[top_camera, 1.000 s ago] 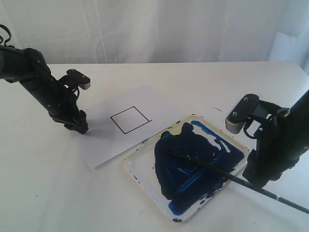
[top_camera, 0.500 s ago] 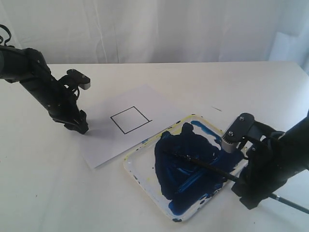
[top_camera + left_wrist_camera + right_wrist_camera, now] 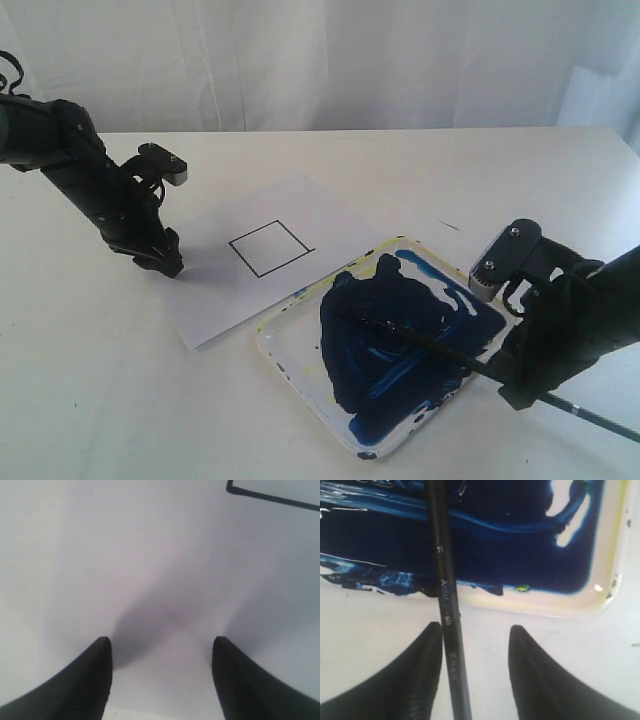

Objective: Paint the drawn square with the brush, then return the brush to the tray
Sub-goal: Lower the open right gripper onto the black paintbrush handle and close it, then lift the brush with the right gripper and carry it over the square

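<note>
Bright, diffuse light flattens the white table (image 3: pixel 90 400), shadows fall soft and grey, wet paint glints in the tray (image 3: pixel 612 540), and both wrist views look slightly blurred.

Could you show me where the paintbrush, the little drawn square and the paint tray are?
the brush (image 3: pixel 430 351): exterior view, on its black handle over the blue paint.
the drawn square (image 3: pixel 269 247): exterior view, on its blank white inside.
the tray (image 3: pixel 285 340): exterior view, on bare white near its left corner.
</note>
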### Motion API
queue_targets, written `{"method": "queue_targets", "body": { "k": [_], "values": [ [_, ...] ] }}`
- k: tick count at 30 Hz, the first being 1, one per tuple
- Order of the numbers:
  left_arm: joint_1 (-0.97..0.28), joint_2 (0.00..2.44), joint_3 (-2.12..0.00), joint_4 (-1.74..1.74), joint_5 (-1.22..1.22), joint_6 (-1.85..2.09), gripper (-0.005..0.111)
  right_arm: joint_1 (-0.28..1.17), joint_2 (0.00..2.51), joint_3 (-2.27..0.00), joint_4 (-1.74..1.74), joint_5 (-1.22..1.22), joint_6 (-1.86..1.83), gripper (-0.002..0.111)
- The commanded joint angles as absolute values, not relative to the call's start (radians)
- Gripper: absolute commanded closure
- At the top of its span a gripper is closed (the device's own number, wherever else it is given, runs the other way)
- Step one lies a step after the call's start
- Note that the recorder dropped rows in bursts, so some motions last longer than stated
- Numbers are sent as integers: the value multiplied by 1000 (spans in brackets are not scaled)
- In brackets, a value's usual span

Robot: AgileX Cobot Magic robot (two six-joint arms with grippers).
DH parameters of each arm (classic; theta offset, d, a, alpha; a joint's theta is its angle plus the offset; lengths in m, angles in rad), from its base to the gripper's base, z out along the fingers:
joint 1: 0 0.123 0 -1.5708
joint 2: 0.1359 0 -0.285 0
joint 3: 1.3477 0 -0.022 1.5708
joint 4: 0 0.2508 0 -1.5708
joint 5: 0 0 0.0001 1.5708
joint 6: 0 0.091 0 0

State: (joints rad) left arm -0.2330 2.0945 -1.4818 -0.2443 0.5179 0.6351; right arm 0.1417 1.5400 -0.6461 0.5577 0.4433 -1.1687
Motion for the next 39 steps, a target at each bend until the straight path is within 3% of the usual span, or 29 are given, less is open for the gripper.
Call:
{"method": "queue_targets", "body": {
  "k": [1, 30, 33, 39],
  "values": [
    [-232, 2105, -1478, -254, 552, 636, 44, 101, 1539, -640, 575, 480, -1193, 68],
    [-232, 2105, -1478, -254, 552, 636, 44, 100, 1661, -644, 658, 502, -1294, 68],
    [-232, 2105, -1478, -254, 552, 636, 44, 100, 1643, -653, 655, 507, -1318, 75],
    [-232, 2105, -1478, -254, 552, 636, 44, 100, 1607, -653, 648, 509, -1332, 104]
  ]
}}
